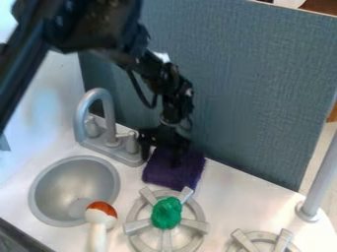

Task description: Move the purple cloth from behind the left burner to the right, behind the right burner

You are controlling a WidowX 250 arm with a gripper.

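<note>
Find the purple cloth [172, 175] right beneath the black gripper [161, 156], with fingers spread apart, near the counter [239, 203]'s back edge, just behind the burner [137, 225] bearing the green lump [166, 213].

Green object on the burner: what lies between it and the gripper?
Between the gripper and green object: a purple cloth, then part of the burner, in the camera view.

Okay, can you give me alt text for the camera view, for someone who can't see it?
The black gripper hangs at the back of a toy kitchen counter, at a purple cloth. In front of the cloth, a green lump sits on a burner; left are a gray sink and faucet, with a white, orange-topped object by the sink's edge.
</note>
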